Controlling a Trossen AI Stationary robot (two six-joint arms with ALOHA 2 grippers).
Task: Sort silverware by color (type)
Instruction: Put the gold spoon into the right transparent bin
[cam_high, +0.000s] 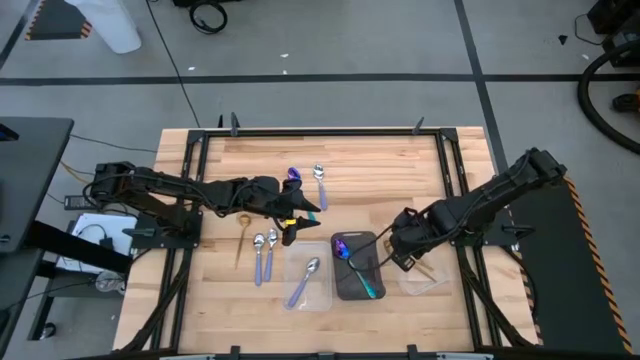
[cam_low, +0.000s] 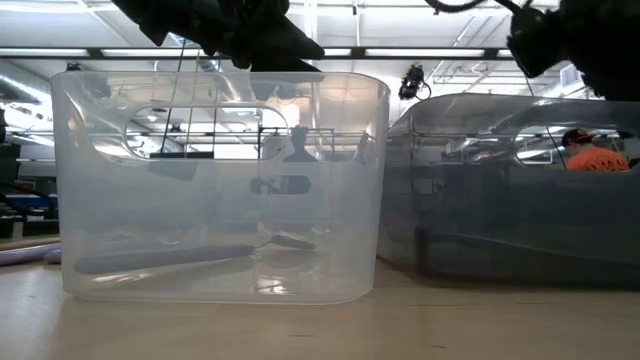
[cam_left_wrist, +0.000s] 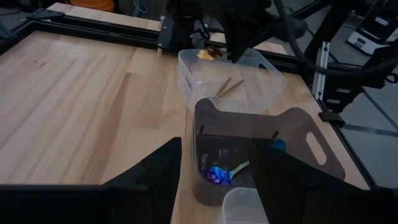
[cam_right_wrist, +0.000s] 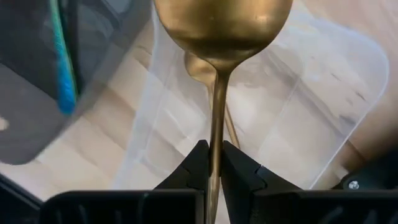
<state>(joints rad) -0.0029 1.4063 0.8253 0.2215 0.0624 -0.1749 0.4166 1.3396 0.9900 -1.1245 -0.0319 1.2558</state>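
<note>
High view: right gripper (cam_high: 404, 262) over the clear tray (cam_high: 428, 272) just right of the dark tray (cam_high: 357, 266); left gripper (cam_high: 303, 215) near the loose spoons (cam_high: 265, 245) left of the dark tray on the desk (cam_high: 380, 170). Left wrist view: left fingers (cam_left_wrist: 163, 171) partly open, nothing between them. Right wrist view: fingers (cam_right_wrist: 196, 165) pinched on gold spoon (cam_right_wrist: 221, 25) handle, above the clear tray holding another gold spoon.

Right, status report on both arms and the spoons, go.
Right gripper shut on gold metal spoon, over the clear plastic tray. Left gripper open, empty, at mid-table. Nothing in the way.
</note>
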